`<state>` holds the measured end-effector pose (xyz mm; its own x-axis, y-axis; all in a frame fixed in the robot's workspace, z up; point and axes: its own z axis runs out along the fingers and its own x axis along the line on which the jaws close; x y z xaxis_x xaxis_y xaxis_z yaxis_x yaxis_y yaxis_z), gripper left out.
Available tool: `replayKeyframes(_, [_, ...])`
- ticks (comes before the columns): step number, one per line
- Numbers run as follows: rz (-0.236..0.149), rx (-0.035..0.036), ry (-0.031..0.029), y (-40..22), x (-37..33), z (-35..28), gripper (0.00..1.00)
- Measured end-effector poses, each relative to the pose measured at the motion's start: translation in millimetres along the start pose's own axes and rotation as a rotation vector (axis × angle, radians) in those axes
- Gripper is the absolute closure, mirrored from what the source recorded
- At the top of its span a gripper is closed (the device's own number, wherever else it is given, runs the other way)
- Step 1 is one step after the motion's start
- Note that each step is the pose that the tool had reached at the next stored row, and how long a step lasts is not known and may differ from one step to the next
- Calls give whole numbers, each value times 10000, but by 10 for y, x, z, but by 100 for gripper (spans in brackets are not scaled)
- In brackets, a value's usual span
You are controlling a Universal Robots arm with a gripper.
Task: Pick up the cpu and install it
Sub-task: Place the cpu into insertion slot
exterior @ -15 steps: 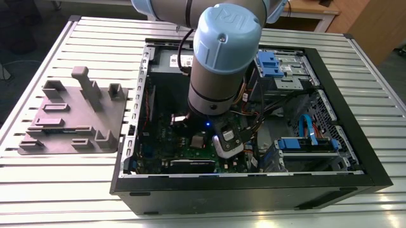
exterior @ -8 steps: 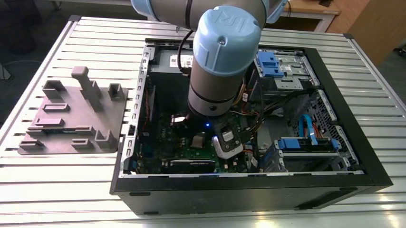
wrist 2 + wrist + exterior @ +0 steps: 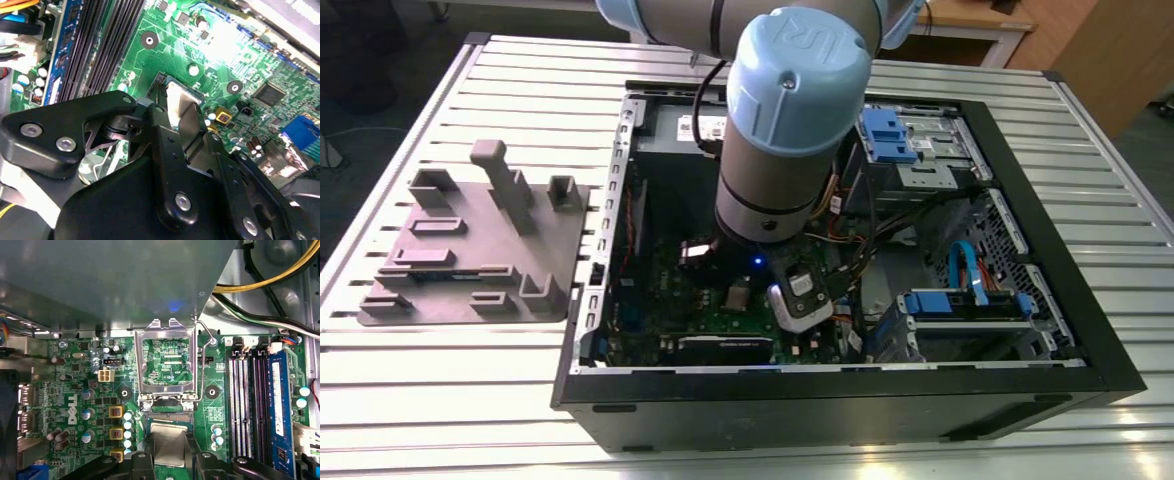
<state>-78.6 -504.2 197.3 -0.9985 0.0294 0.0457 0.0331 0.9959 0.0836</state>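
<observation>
While the black gripper point(image 3: 179, 112) pinched the small square silver-grey cpu point(image 3: 169, 442) between its fingers, the chip sat over the green motherboard point(image 3: 75, 385), beside the flipped-open metal socket frame point(image 3: 167, 332).

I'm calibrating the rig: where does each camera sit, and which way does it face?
Exterior view: off the arm, above, looking down into the open case; the arm shows.
First wrist view: on the arm, facing the motherboard squarely; the pincer shows.
Second wrist view: on the arm, slanting past the pincer's black links.
Both wrist views share the cpu in the pincer.
</observation>
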Motion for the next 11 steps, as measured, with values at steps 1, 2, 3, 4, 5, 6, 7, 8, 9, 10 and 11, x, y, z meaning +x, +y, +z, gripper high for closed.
replayKeyframes(1, [-29,2,2,1,1,-11,65])
replayKeyframes(2, [-57,2,4,1,1,-13,65])
replayKeyframes(3, [-82,1,6,1,1,-13,65])
replayKeyframes(4, [-109,3,9,1,1,-14,65])
replayKeyframes(5, [-135,7,11,1,1,-14,65])
replayKeyframes(6, [-160,9,14,1,1,-15,65])
replayKeyframes(7, [-200,12,18,1,1,-15,65])
replayKeyframes(8, [-263,16,23,1,1,-17,65])
replayKeyframes(9, [-295,37,27,2,1,-22,65])
replayKeyframes(10, [-302,60,26,2,0,-22,65])
replayKeyframes(11, [-301,94,25,2,0,-22,65])
